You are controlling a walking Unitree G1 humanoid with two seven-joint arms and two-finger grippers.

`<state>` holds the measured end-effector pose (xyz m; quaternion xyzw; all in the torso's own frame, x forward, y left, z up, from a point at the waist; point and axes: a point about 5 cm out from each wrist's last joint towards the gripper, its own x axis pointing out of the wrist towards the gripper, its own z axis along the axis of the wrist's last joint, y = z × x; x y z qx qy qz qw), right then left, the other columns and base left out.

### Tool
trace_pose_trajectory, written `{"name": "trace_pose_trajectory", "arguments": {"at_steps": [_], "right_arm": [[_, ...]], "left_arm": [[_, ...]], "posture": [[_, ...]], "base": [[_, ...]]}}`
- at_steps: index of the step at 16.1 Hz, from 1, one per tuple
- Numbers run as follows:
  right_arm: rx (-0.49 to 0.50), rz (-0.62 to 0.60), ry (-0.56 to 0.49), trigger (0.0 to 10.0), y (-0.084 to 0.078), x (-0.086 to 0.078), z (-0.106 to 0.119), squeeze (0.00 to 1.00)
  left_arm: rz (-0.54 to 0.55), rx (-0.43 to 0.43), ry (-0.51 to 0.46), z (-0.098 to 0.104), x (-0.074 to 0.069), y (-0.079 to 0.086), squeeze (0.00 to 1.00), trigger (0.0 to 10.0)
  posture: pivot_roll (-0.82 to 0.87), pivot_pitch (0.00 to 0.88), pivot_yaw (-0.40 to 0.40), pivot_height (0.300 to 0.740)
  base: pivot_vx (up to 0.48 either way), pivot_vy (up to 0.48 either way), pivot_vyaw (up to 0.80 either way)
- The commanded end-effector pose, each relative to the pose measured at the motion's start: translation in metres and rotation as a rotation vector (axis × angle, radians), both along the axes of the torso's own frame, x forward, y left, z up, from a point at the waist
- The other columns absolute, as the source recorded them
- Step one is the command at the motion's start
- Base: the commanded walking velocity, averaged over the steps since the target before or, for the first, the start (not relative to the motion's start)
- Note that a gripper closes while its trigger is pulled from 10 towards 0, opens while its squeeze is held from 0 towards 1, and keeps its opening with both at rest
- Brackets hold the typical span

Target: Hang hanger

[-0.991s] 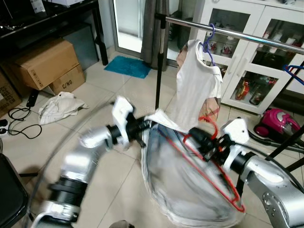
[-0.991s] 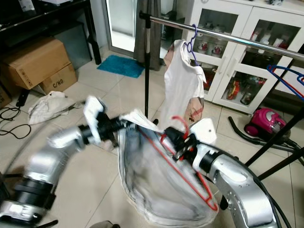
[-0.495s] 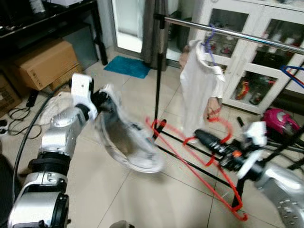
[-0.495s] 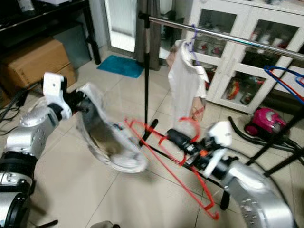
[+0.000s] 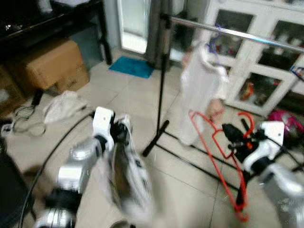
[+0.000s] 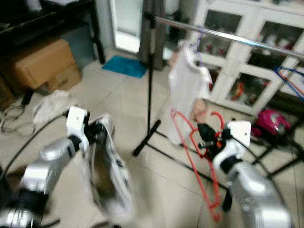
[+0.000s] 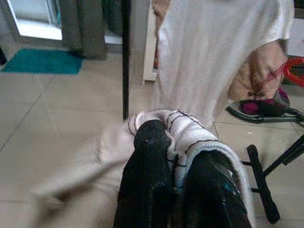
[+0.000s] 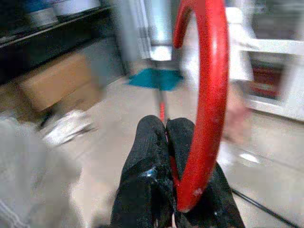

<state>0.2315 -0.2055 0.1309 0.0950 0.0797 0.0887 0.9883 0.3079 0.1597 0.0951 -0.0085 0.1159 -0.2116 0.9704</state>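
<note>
A bare red hanger (image 5: 222, 161) hangs from my right gripper (image 5: 232, 135), which is shut on its neck below the hook (image 8: 209, 85); the right wrist view has the fingers (image 8: 147, 156) pinched together beside the hook. The hanger is low, in front of the silver rail (image 5: 228, 32). On that rail a white shirt (image 5: 202, 85) hangs from a purple hanger (image 5: 216, 33). My left gripper (image 5: 118, 133) is shut on a white striped garment (image 5: 127, 183) that droops toward the floor. In the left wrist view its cloth (image 7: 187, 140) lies between the fingers (image 7: 147, 185).
The rack's black pole (image 5: 161, 80) and floor legs stand between my arms. Cardboard boxes (image 5: 45, 64), a white cloth (image 5: 64, 105) and cables (image 5: 19, 124) lie at the left, with a teal mat (image 5: 130, 66) behind. A white glass-door cabinet (image 5: 256, 71) and a pink vacuum (image 5: 285, 118) are at the right.
The garment has come off the red hanger. My left arm has swung it left and down, where it now droops. My right gripper has raised the bare hanger more upright.
</note>
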Motion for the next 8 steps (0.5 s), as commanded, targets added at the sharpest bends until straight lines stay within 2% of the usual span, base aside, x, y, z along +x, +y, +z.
{"name": "trace_pose_trajectory", "arguments": {"at_steps": [1,2,4,6,7,8], "right_arm": [[-0.099,-0.150,-0.003,10.0,-0.011,-0.004,-0.002,0.00],[-0.099,-0.150,-0.003,10.0,-0.011,-0.004,-0.002,0.00],[-0.209,-0.229,0.009,10.0,-0.018,-0.004,-0.007,0.00],[-0.219,-0.268,0.045,10.0,-0.019,-0.001,-0.015,0.00],[-0.219,-0.268,0.045,10.0,-0.019,-0.001,-0.015,0.00],[-0.211,-0.287,0.066,10.0,-0.015,0.001,-0.020,0.00]], "left_arm": [[0.074,-0.020,-0.111,0.024,0.004,-0.013,0.00,10.0],[0.074,-0.020,-0.111,0.024,0.004,-0.013,0.00,10.0],[0.289,-0.073,-0.161,0.023,0.005,-0.009,0.00,10.0],[0.336,-0.077,-0.165,0.016,-0.004,-0.010,0.00,10.0],[0.336,-0.077,-0.165,0.016,-0.004,-0.010,0.00,10.0],[0.363,-0.057,-0.142,0.009,-0.011,-0.015,0.00,10.0]], "posture": [[0.03,0.000,0.056,0.740],[0.03,0.000,0.056,0.740],[0.05,0.000,0.045,0.740],[0.07,0.000,0.036,0.740],[0.07,0.000,0.036,0.740],[0.06,0.000,0.044,0.740]], "base": [[0.000,0.000,-0.80],[0.000,0.000,-0.80],[0.000,0.000,-0.80],[0.000,0.000,-0.80],[0.000,0.000,-0.80],[0.000,0.000,-0.80]]}}
